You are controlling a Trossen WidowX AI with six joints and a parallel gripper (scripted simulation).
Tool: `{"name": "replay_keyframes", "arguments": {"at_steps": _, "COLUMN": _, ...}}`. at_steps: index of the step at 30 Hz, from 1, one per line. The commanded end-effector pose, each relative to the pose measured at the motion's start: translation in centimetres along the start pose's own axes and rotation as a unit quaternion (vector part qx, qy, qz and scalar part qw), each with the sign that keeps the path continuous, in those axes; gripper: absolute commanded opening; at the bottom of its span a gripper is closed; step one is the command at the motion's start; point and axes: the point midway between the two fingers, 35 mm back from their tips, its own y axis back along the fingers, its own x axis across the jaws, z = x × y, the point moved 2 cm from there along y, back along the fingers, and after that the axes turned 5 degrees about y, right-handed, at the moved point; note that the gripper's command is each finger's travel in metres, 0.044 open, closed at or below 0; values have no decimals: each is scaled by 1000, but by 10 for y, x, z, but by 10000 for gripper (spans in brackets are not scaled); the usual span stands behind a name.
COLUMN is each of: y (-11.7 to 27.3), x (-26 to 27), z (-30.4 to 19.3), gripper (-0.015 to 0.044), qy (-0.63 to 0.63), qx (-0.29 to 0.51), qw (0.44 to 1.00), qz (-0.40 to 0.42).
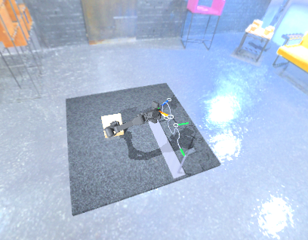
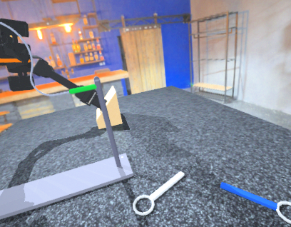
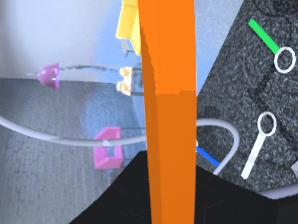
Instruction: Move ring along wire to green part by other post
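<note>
So the orange handle (image 1: 163, 113) (image 2: 8, 61) (image 3: 173, 125) is gripped by the end effector (image 1: 158, 110), up near the curvy grey wire (image 1: 179, 140) (image 2: 31, 61) (image 3: 75, 142).

The arm (image 1: 134, 122) (image 2: 60, 78) stretches from left of centre to the middle in the top view, its links raised and nearly straight. In the exterior view it slants up to the upper left of the frame, where the gripper (image 1: 160, 112) is dark and partly cut off. The gripper is closed on the handle (image 1: 164, 113) (image 2: 10, 61) (image 3: 173, 115).
</note>
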Motion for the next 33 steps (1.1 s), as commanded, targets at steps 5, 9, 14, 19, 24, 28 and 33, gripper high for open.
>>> {"name": "replay_keyframes", "arguments": {"at_steps": 5, "y": 1, "x": 0, "z": 2, "gripper": -150, "qy": 44, "qx": -7, "qw": 999, "qz": -21}}
{"name": "replay_keyframes", "arguments": {"at_steps": 9, "y": 1, "x": -1, "z": 2, "gripper": -150, "qy": 66, "qx": -9, "qw": 997, "qz": -34}}
{"name": "replay_keyframes", "arguments": {"at_steps": 14, "y": 1, "x": -3, "z": 2, "gripper": -150, "qy": 93, "qx": -11, "qw": 994, "qz": -50}}
{"name": "replay_keyframes", "arguments": {"at_steps": 19, "y": 0, "x": -4, "z": 2, "gripper": -150, "qy": 120, "qx": -13, "qw": 991, "qz": -65}}
{"name": "replay_keyframes", "arguments": {"at_steps": 24, "y": 0, "x": -6, "z": 2, "gripper": -150, "qy": 147, "qx": -15, "qw": 986, "qz": -81}}
{"name": "replay_keyframes", "arguments": {"at_steps": 28, "y": 0, "x": -7, "z": 2, "gripper": -150, "qy": 169, "qx": -17, "qw": 981, "qz": -93}}
{"name": "replay_keyframes", "arguments": {"at_steps": 33, "y": 0, "x": -9, "z": 3, "gripper": -150, "qy": 195, "qx": -19, "qw": 975, "qz": -108}}
